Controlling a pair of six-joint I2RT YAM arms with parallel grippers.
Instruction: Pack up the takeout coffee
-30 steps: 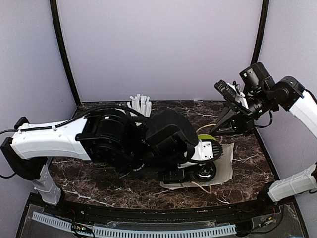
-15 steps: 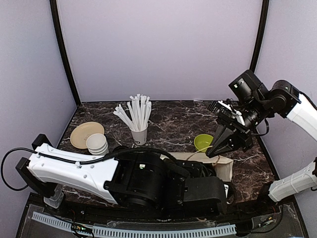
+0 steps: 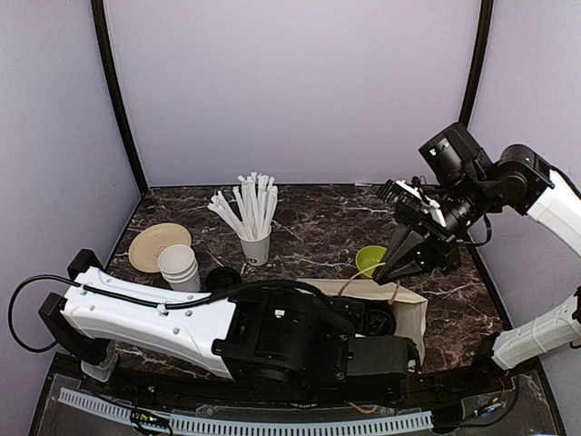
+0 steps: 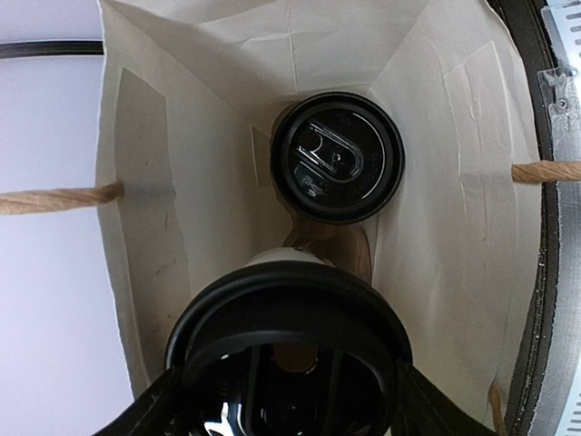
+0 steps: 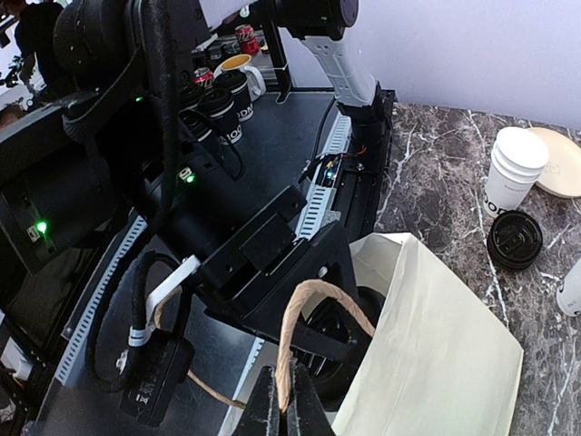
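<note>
**First onlooker:** Which arm has the coffee at the paper bag (image 4: 182, 136)?

**Second onlooker:** The left one. The left gripper (image 4: 283, 398) reaches in through the bag's mouth with the takeout coffee (image 4: 289, 295) between its fingers (image 4: 150, 413). The jaws stand wide apart, one against each side of the black lid, and by the look of it they are clamped on it.

**First onlooker:** And the right arm?

**Second onlooker:** The right gripper (image 5: 283, 413) hangs above the bag's mouth. Its jaws are pinched together on the twine handle (image 5: 313, 300), lifting that side so the mouth gapes.

**First onlooker:** Which way does the cup lie?

**Second onlooker:** Its lid faces the mouth and its base points at the bag's bottom. The long axis runs straight down the bag's depth, in line with the jaws. Deeper in, a second lidded cup (image 4: 338, 156) sits on the bag's bottom against the far fold, lid also toward the mouth and clear of the held one.

**First onlooker:** So what does the next move turn on?

**Second onlooker:** I'd say a straight push along that axis, ending on the bag's bottom just beside the second cup. The spot is hidden under the held cup. Both bag walls run near the fingers, so either wall or the other cup's lid could snag them.
</note>
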